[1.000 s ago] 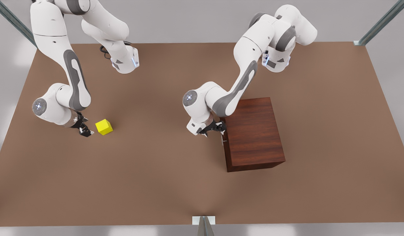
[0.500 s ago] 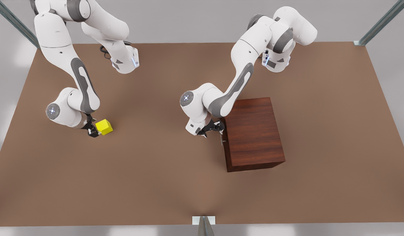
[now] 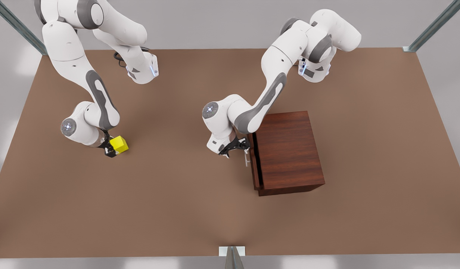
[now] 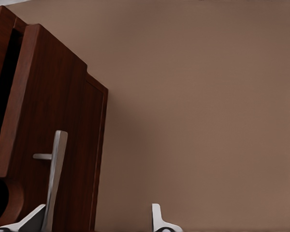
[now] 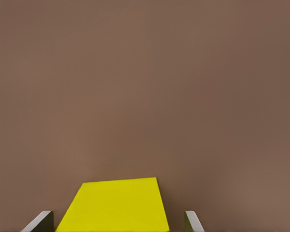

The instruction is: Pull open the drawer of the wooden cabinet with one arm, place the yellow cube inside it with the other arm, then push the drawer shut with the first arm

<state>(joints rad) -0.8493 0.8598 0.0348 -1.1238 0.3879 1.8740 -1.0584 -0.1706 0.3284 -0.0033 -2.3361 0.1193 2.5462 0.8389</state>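
Observation:
The wooden cabinet (image 3: 289,149) stands right of centre in the front view. Its drawer (image 3: 254,164) sticks out a little, with a dark gap behind the front panel (image 4: 43,121). My left gripper (image 3: 233,147) is open at the silver handle (image 4: 55,179), and the bar lies between its fingers, close against one fingertip (image 4: 38,217). The yellow cube (image 3: 118,145) rests on the table at the front view's left. My right gripper (image 3: 111,149) is open and low around it. In the right wrist view the cube (image 5: 113,205) sits between the two fingertips (image 5: 41,220), with small gaps on both sides.
The brown table (image 3: 177,209) spreads wide in front of both arms. Metal frame posts (image 3: 433,26) stand at the far corners, and a bracket (image 3: 232,252) sits at the near edge. The arm bases (image 3: 140,71) are at the back.
My right gripper has moved in from beside the yellow cube and now straddles it. My left gripper has shifted toward the front view's left, and the drawer has slid slightly out of the cabinet.

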